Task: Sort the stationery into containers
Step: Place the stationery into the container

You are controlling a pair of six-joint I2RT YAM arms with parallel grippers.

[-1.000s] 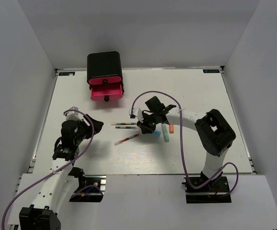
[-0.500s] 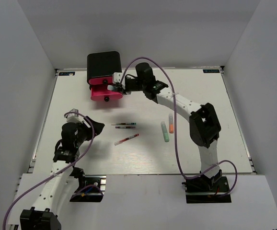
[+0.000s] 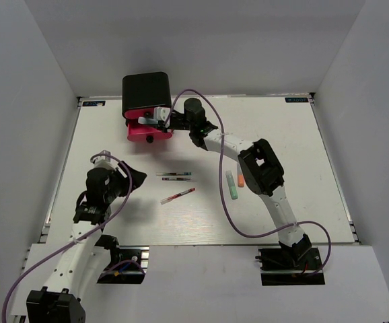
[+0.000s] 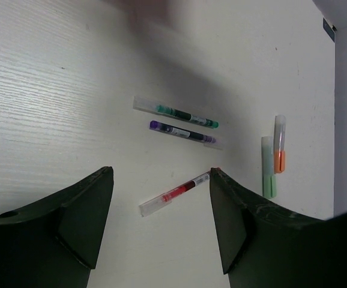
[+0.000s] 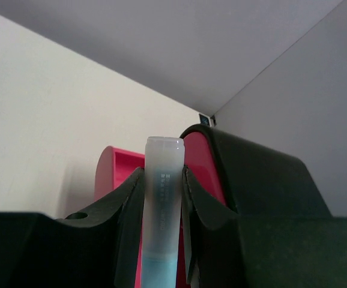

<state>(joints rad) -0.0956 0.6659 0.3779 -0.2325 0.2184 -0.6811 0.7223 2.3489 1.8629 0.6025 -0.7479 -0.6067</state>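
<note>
Right wrist view: our right gripper is squeezed tight on the blue marker, right at an open pink drawer of the black cabinet — the marker's tiny print is too blurry to read. Our left gripper hangs wide open, holding nothing, to the left of the red pen on the counter.

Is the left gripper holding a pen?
No, the left gripper is open and empty; the red pen lies on the table to the right of it.
</note>
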